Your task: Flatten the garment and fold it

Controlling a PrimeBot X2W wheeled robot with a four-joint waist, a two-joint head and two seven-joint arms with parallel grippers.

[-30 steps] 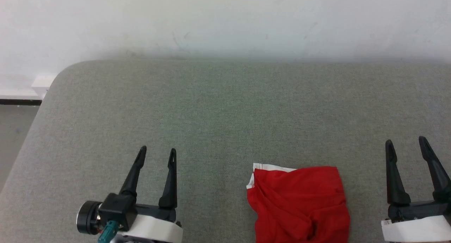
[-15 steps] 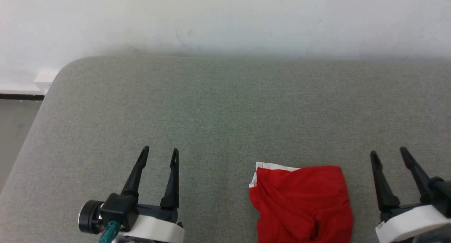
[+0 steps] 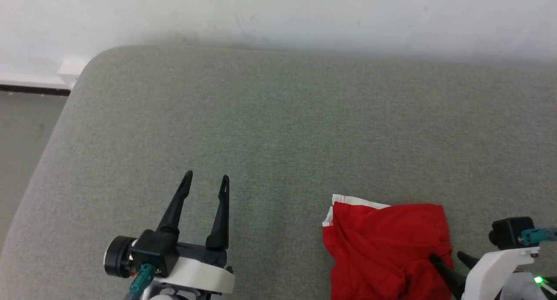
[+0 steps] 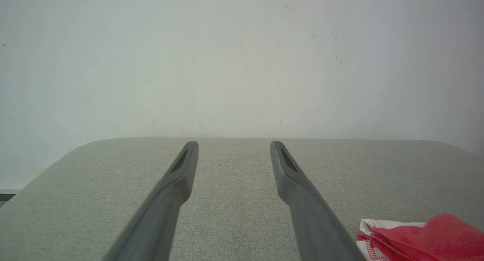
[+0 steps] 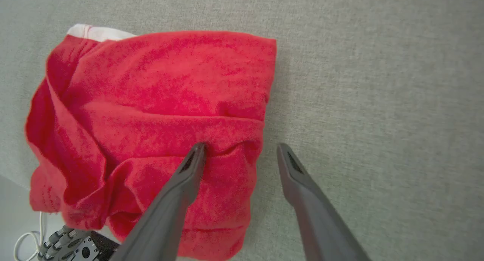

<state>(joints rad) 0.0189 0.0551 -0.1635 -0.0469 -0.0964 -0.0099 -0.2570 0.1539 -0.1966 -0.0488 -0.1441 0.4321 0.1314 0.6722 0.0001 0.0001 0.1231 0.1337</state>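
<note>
Both pairs of jaws stand wide open and hold nothing. My right gripper [image 3: 447, 256] straddles the right-hand edge of the garment [image 3: 383, 243]: 1 finger [image 5: 189, 170] lies over the red cloth, its tip at a crease, and the other finger [image 5: 295, 174] is over the bare grey padded surface [image 3: 278, 117] just beside that edge. I cannot tell whether either tip touches anything. The garment is a crumpled red heap, folds running across it, spreading out ahead of and to the left of these jaws. Its white trim [image 5: 98, 32] shows at the far left corner.

My left gripper [image 3: 206, 176] hovers over bare grey padding, its 2 fingers pointing towards the pale wall [image 3: 278, 13]. From these jaws the garment lies well off to the right, apart from them, and its white-trimmed corner is the part nearest them.
</note>
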